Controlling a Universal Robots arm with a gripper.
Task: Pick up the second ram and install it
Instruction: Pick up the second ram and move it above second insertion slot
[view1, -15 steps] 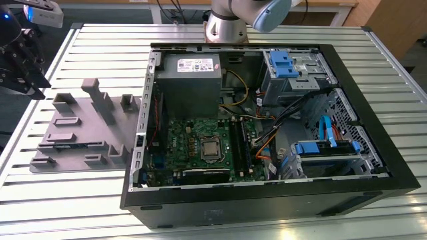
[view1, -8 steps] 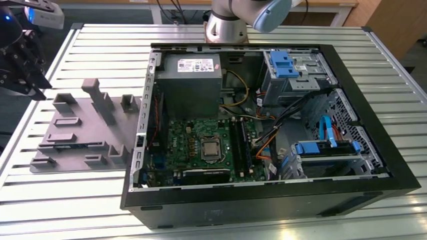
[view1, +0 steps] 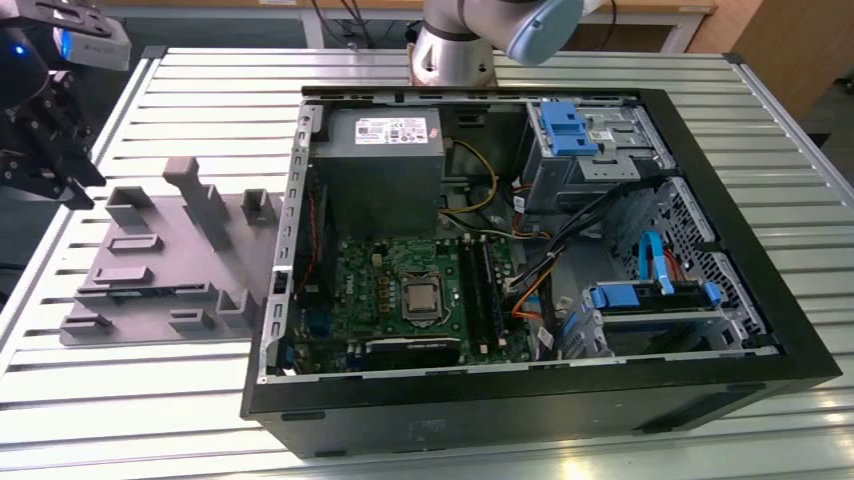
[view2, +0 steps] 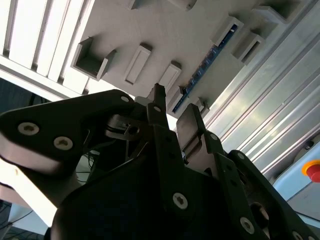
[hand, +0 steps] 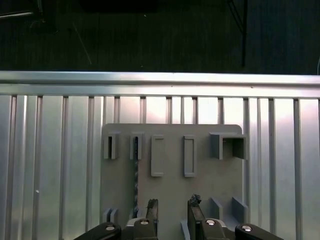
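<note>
Exterior view: gripper (view1: 64, 180) hangs over the slatted table (view1: 200, 80) edge at the exterior view's left, off the holder tray (view1: 174, 300) end. Second ram (view1: 140, 289) stands on edge in a slot, long axis along tray length.

Second wrist view: fingers (view2: 187, 125) spread, nothing btwn them.

First wrist view: second ram (hand: 135, 175) sits outside the finger gap, beside one finger, axis running straight away.

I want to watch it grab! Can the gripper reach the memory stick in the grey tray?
Probably yes. The gripper hangs open over the grey tray, and the second ram stands on edge in its slot, uncovered, a little to one side.
</note>
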